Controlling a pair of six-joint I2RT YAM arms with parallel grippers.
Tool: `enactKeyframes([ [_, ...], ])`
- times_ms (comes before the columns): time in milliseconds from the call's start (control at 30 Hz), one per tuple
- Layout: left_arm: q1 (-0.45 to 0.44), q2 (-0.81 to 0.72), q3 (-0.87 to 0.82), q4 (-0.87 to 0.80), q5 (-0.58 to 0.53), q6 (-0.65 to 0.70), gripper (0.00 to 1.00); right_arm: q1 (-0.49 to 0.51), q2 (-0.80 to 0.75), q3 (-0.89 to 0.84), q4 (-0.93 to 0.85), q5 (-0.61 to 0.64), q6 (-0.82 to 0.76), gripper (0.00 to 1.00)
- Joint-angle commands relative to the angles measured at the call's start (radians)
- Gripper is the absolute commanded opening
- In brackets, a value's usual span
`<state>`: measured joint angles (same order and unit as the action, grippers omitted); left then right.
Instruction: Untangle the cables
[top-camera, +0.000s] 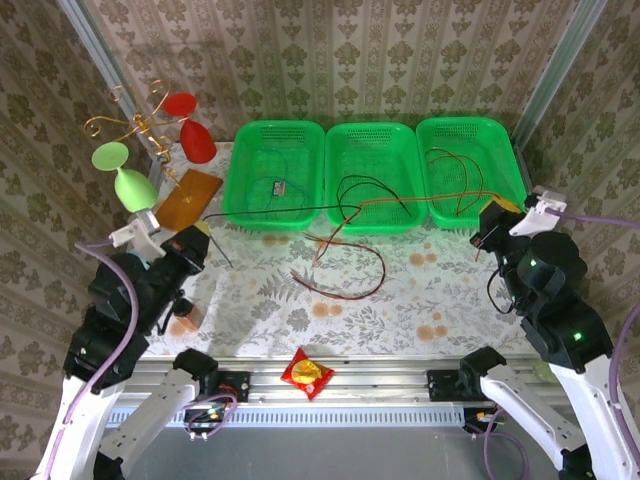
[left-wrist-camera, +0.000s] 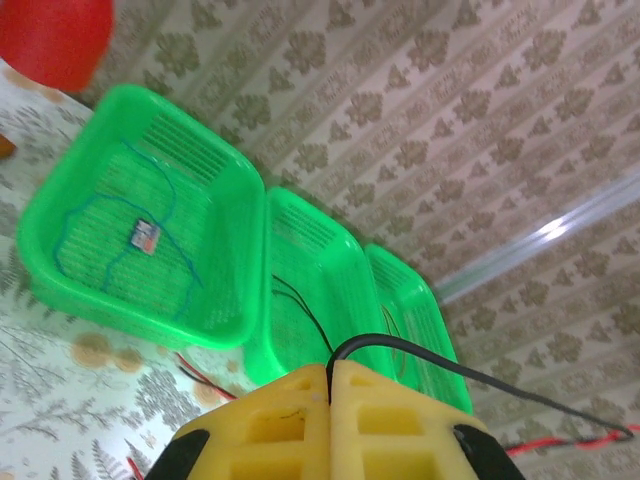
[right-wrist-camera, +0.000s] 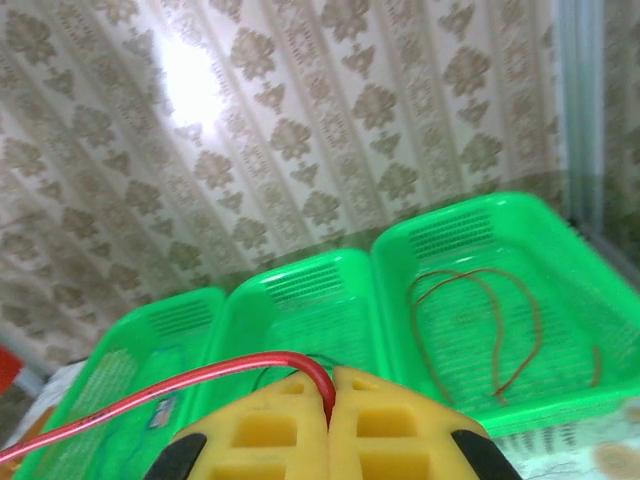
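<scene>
While L jaws pinch black cable (left-wrist-camera: 385, 337) & R jaws pinch red cable (right-wrist-camera: 200, 374), green baskets (top-camera: 300, 222) sit behind.

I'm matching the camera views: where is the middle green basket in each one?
Top external: middle basket at back centre, between two others.
Left wrist: basket at centre, right of the nearest one.
Right wrist: basket at lower centre-left.
Shared landmark: left basket holding a small tag, beside it.
</scene>
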<state>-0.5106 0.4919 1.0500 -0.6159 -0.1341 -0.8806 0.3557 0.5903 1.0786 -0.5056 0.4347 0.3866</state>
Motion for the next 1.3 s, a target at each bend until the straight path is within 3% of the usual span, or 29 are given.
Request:
enactKeyframes([
  [0,0.013,-0.075,-0.040,-0.031,-0.214,0.011,0.00,-0.011,-0.040,-0.035,0.034,0.211,-0.086,0.00],
  [300,0.012,-0.280,-0.123,-0.090,-0.457,-0.052,0.00,-0.025,-0.055,-0.122,0.117,0.389,-0.205,0.00],
  [800,0.011,-0.366,-0.138,-0.165,-0.546,-0.087,0.00,-0.146,-0.078,-0.272,0.136,0.582,-0.140,0.00],
  [1100,0.007,-0.403,-0.147,-0.186,-0.591,-0.105,0.00,-0.279,-0.096,-0.399,0.196,0.553,-0.118,0.00],
  [1267,-0.001,-0.413,-0.145,-0.200,-0.609,-0.101,0.00,-0.376,-0.062,-0.426,0.185,0.474,-0.064,0.00],
])
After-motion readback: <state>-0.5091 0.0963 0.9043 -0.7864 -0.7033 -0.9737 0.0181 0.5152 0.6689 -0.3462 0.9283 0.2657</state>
